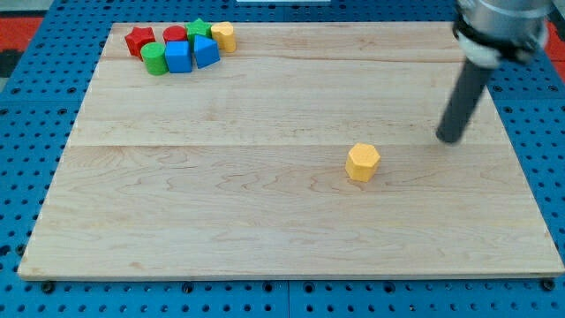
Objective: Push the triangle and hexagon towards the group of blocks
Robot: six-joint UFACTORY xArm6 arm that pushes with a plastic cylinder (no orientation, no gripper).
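A yellow hexagon block (363, 162) lies alone on the wooden board (265, 230), right of centre. My tip (450, 139) rests on the board to the hexagon's upper right, a clear gap away from it. A group of blocks sits at the view's top left: a red star (139, 40), a green cylinder (154, 58), a blue cube (177, 57), a red block (175, 34), a green block (199, 29), a blue triangle-like block (207, 51) and a yellow block (223, 36). They touch or nearly touch each other.
The board lies on a blue pegboard table (26, 132) that frames it on all sides. The arm's dark body (503, 26) hangs over the top right corner.
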